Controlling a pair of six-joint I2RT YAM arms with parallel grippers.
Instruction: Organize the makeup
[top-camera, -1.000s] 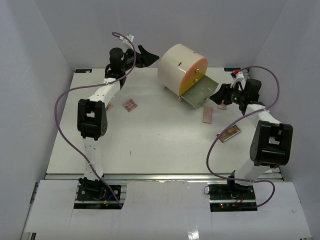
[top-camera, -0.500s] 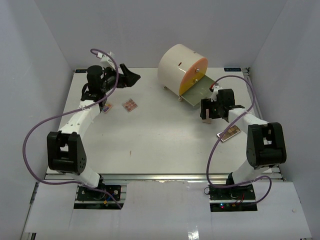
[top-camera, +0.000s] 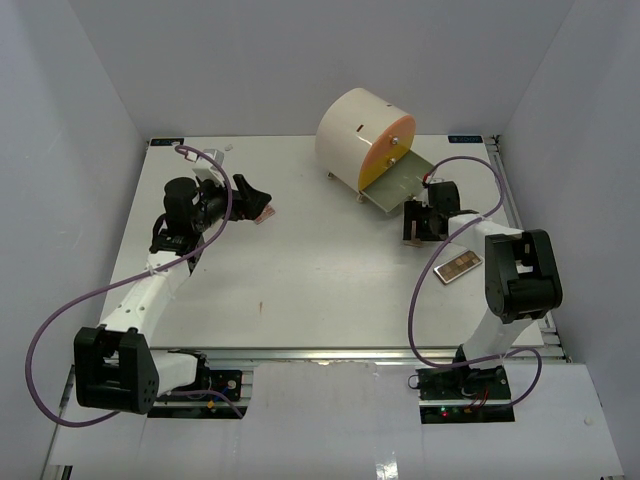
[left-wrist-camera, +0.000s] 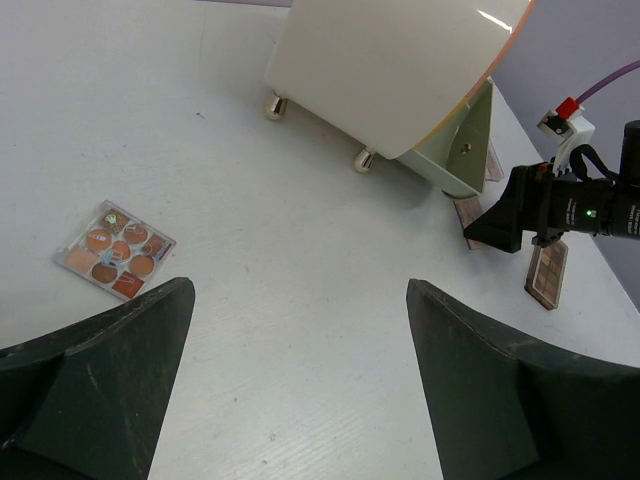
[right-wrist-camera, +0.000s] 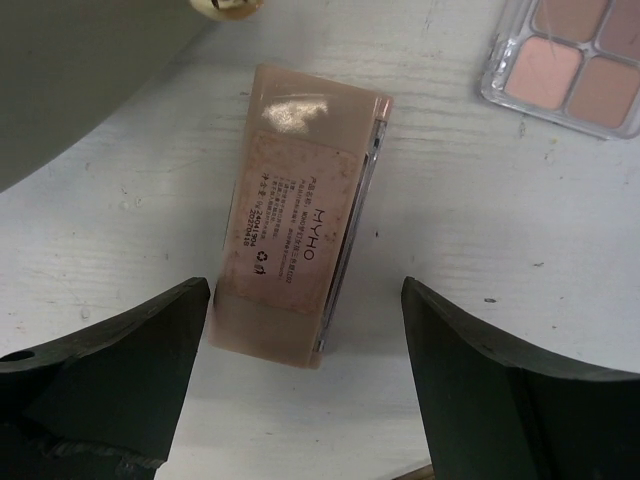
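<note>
My right gripper (right-wrist-camera: 303, 295) hangs open astride the pink palette (right-wrist-camera: 300, 210) at frame centre (long axis up-frame, so I'd close across its width); my left gripper (left-wrist-camera: 300, 290), open too, is well apart.

- Table (top-camera: 320, 270): white, walled in by pale panels on three sides.
- Round drawer box (top-camera: 352, 132): cream, orange front face, just right of centre. Its drawer (top-camera: 397, 186) is pulled out towards the right arm.
- Left arm: stretched across the left half of the table, left gripper (top-camera: 261, 199) high over a small palette (top-camera: 266, 214), which is partly hidden beneath it. Jaw spacing not readable from this angle.
- Right arm: folded back, right gripper (top-camera: 410, 224) just in front of the drawer, over a pink palette (top-camera: 409, 239); contact cannot be judged.
- Brown palette (top-camera: 459, 267): flat on the table, near the right arm, apart from both grippers.
- Purple cables (top-camera: 60, 310) loop from each arm.
</note>
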